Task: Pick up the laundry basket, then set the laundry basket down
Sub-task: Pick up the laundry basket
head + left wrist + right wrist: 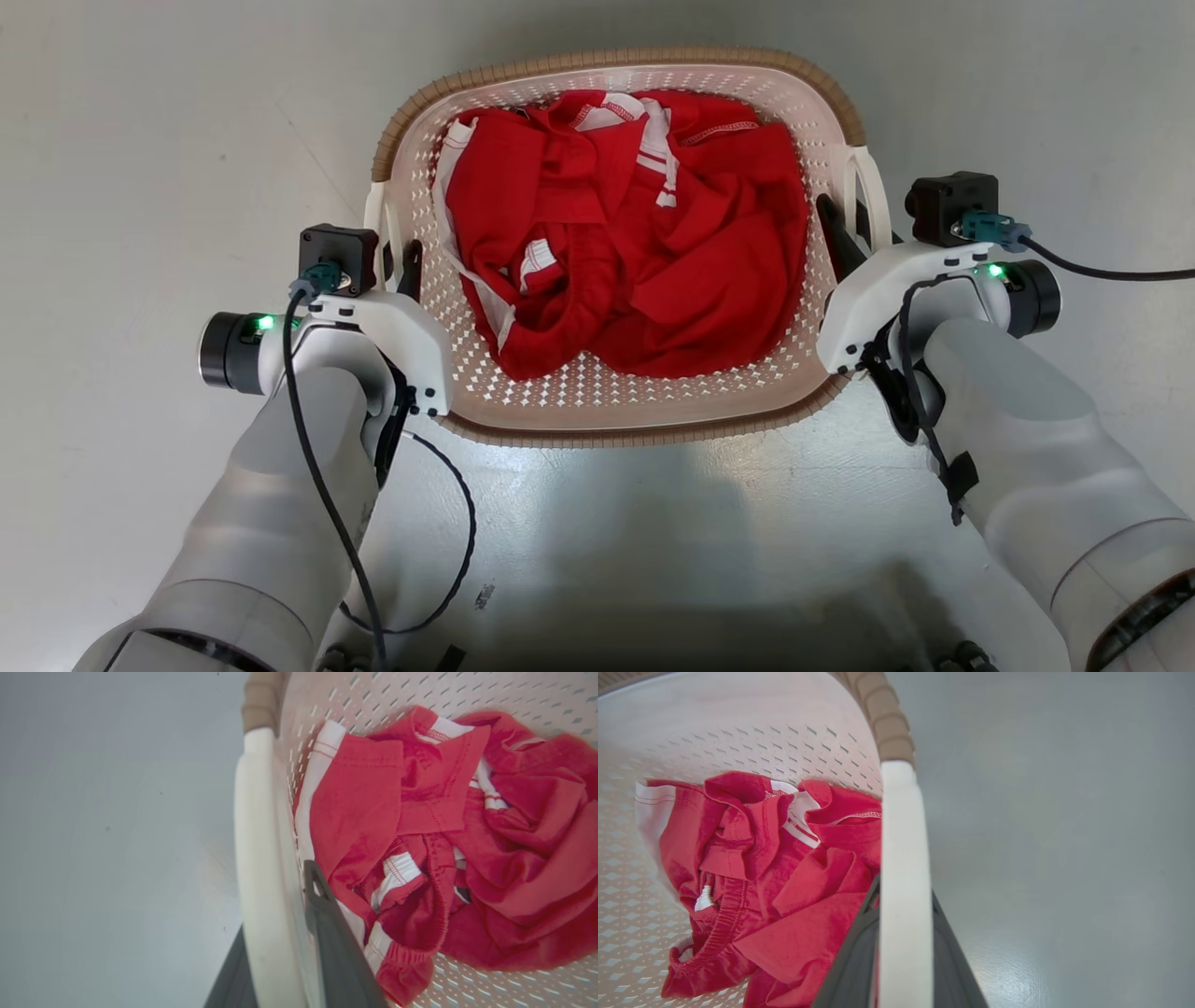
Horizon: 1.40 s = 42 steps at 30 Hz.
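- Head view: whole laundry basket (607, 431) on floor (140, 140), red clothes (635, 271) inside.
- Left wrist view: left gripper (275, 900) pinches one white handle (254, 826).
- Right wrist view: right gripper (905, 889) pinches the other.

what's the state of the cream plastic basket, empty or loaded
Loaded: crumpled red clothing with white trim lies inside the cream-white perforated plastic laundry basket, covering most of its floor.

Inspector: Status of the floor (140, 140) around the laundry basket (616, 411)?
Surveyor: Bare at its left, right and far sides.
Inspector: Inside?
Surveyor: Bottom covered by red clothing (635, 243). Both handles (865, 177) are taken by the left end effector (400, 261) and right end effector (851, 224).
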Tool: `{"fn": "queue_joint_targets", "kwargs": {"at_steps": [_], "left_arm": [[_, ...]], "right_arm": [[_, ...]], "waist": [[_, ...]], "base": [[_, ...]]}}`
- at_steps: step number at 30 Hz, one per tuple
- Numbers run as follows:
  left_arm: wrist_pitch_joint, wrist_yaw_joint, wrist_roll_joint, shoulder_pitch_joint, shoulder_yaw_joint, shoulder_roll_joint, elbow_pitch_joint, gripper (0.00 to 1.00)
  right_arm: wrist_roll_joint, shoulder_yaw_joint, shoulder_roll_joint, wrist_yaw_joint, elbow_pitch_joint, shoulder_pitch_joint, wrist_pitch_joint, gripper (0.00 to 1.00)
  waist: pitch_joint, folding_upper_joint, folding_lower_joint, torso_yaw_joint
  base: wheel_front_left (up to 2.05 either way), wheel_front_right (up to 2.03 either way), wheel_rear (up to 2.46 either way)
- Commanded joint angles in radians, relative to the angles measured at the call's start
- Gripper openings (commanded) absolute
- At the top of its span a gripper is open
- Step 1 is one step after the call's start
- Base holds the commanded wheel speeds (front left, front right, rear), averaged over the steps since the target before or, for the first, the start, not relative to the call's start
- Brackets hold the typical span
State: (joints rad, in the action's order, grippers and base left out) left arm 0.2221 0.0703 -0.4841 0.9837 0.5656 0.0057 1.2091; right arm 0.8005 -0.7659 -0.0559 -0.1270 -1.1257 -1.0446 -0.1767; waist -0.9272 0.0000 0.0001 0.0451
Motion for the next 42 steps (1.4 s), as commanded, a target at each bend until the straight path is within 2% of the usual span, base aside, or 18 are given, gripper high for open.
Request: {"fn": "queue_joint_targets", "kwargs": {"at_steps": [1, 15, 42], "left_arm": [[0.014, -0.008, -0.001, -0.004, 0.000, 0.045, -0.008, 0.00], [0.002, -0.026, -0.022, -0.025, 0.098, 0.045, 0.032, 0.00], [-0.188, -0.022, -0.038, -0.242, 0.189, 0.049, 0.081, 0.00]], "right_arm": [[0.003, -0.022, 0.006, -0.004, -0.009, 0.044, 0.001, 0.00], [0.075, -0.069, 0.006, -0.004, -0.068, 0.072, 0.014, 0.00], [0.274, -0.206, 0.006, -0.004, -0.102, 0.255, 0.266, 0.00]], "waist": [[0.003, 0.0000, -0.0001, 0.001], [0.124, 0.0000, -0.0001, -0.018], [0.563, 0.0000, -0.0001, -0.078]], "base": [[0.00, 0.00, 0.00], [0.00, 0.00, 0.00], [0.00, 0.00, 0.00]]}}
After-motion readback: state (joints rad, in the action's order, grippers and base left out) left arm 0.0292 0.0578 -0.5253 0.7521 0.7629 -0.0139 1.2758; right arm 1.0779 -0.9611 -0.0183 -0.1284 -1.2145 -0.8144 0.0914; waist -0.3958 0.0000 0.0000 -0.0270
